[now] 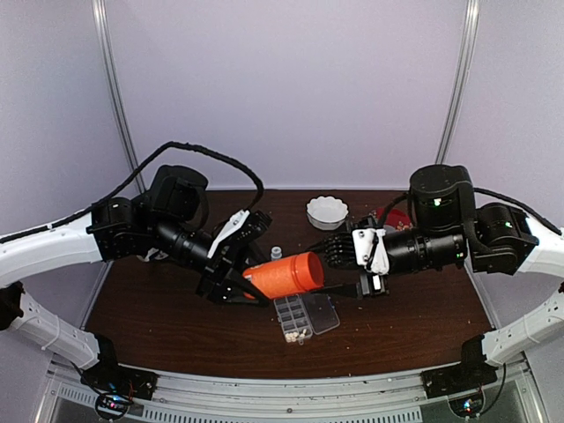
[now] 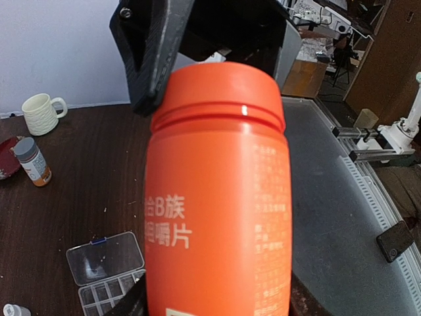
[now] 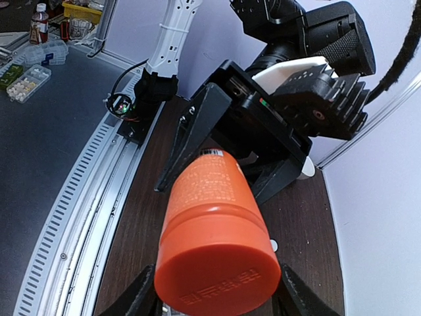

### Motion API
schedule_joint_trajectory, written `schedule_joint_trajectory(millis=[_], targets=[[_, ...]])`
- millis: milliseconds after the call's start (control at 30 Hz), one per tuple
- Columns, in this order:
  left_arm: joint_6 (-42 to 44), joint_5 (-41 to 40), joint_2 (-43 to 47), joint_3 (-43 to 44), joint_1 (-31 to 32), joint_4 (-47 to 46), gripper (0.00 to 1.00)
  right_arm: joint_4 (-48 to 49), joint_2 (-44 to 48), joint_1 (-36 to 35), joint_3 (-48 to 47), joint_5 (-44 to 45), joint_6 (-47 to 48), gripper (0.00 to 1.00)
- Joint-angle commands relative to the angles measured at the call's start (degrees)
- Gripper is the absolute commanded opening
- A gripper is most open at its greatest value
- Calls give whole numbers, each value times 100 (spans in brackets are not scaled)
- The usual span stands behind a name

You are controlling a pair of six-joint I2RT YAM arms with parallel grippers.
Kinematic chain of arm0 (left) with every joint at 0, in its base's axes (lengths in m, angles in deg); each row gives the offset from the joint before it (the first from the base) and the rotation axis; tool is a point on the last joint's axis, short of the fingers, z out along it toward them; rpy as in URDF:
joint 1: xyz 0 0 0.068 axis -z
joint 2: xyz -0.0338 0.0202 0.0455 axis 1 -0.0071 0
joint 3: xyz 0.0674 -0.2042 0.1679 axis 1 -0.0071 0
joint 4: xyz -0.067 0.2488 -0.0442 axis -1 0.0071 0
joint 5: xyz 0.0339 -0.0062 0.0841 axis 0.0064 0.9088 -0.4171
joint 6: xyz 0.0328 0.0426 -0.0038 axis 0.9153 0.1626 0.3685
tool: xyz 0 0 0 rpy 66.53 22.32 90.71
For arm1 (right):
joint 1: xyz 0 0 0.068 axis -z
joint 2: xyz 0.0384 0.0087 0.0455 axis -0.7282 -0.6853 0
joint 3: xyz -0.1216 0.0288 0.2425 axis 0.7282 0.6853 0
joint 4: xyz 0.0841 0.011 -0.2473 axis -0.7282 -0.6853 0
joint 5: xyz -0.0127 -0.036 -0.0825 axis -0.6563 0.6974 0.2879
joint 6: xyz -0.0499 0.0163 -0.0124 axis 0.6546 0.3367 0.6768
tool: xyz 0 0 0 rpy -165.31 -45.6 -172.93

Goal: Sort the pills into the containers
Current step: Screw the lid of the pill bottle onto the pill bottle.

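Note:
An orange bottle lies on its side in the air between both arms. My left gripper is shut on its body. My right gripper is closed around its orange cap, a finger on each side. The clear organiser box lies open on the table just below the bottle. Pale pills fill a few of its near cells. The box also shows in the left wrist view, where the bottle hides part of it.
A small white bottle with a grey cap stands behind the orange bottle. A white fluted bowl and a red object are at the back. A cream cup stands at the right edge. The metal rail runs along the near edge.

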Motion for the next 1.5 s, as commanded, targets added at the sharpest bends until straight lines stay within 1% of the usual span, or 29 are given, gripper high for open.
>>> schedule_joint_trajectory(millis=[0,67,167,233,267,400,467,567,667,767,833,900,933,967,1033,1067,1167,1233,1300,1367,1433,1467], targets=[[100,-139,-54,217,-9,-136,0,244,15,-24,-165,-258,-507,42],[131,-524,-27,230,-17,-135,0,367,17,-24,-141,-105,-919,44],[241,-1347,40,267,-10,-128,0,574,64,-28,-3,168,-1649,45],[387,-1817,124,245,-8,-191,0,762,96,-16,92,377,-2341,44],[497,-1985,157,250,-2,-193,0,813,93,-7,118,470,-2651,41],[988,-2757,238,295,-2,-203,0,809,46,1,82,431,-3670,37],[1307,-3113,256,304,16,-245,0,797,54,-4,81,423,-4123,32],[1760,-3789,279,228,135,-487,0,860,72,1,64,444,-4810,27],[2376,-4723,271,71,396,-879,0,943,35,5,8,285,-5680,25],[2868,-5379,210,-23,605,-1274,0,738,-23,8,-146,398,-6344,22],[3174,-5796,171,-29,743,-1531,0,560,-10,21,-203,594,-6767,22],[3446,-6013,112,-23,855,-1725,0,543,65,85,-161,615,-7130,23],[3544,-6056,71,-16,882,-1823,0,594,123,103,-124,615,-7236,25],[3593,-6061,48,-6,898,-1867,0,658,184,103,-84,627,-7283,31],[3512,-5924,26,38,900,-1878,0,718,310,105,-40,655,-7152,53],[3425,-5803,33,41,897,-1872,0,657,370,102,-38,702,-6951,62],[2984,-5295,70,152,814,-1578,0,255,599,103,-38,950,-6088,76],[2604,-5000,86,318,721,-1211,0,67,781,102,8,989,-5355,80],[2251,-4541,117,468,612,-810,0,11,1012,108,144,1036,-4605,82],[1943,-3828,167,537,491,-518,0,108,1262,103,373,1042,-3909,83],[1692,-3177,204,522,399,-402,0,323,1510,104,620,805,-2801,84],[1600,-2910,218,513,386,-362,0,441,1615,106,727,762,-2470,85]])
